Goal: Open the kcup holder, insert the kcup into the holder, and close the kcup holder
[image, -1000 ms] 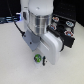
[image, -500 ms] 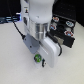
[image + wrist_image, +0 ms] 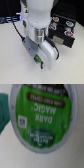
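The kcup (image 3: 42, 113) fills the wrist view, showing a green lid with white print and a white rim, very close to the camera. In the exterior view only a small green patch of the kcup (image 3: 36, 58) shows, at the lower edge of my gripper (image 3: 42, 56). The white-and-grey gripper block covers the rest of the pod, and a finger shows in each view. The kcup holder (image 3: 64, 39) is a black box at the exterior view's right, beside my arm. Its top tray holds multi-coloured pods (image 3: 64, 26).
The white table (image 3: 15, 65) spreads around the gripper. A black cable (image 3: 20, 31) runs along the arm on the exterior view's left. Blurred blue and dark items (image 3: 12, 19) sit at the back left. A teal shape (image 3: 4, 110) lies at the edge of the wrist view.
The gripper block has come down over the green kcup. The kcup holder has not moved.
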Tool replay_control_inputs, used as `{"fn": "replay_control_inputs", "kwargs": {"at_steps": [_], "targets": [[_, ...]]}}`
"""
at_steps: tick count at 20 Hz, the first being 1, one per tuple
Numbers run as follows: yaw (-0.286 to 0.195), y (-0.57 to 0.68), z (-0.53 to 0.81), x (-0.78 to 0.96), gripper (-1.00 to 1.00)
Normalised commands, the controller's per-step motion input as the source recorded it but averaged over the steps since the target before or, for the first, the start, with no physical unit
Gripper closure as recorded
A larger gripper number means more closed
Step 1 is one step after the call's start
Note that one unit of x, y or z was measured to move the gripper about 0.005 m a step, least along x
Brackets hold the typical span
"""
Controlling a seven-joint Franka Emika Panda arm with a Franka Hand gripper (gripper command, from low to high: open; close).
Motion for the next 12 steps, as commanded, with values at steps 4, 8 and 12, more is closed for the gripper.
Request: {"fn": "replay_control_inputs", "kwargs": {"at_steps": [4, 8, 12], "targets": [[-0.093, 0.02, 0.05, 0.31, 1.0], [-0.07, 0.05, 0.04, 0.22, 1.0], [0.0, 0.1, 0.1, 0.04, 1.0]]}}
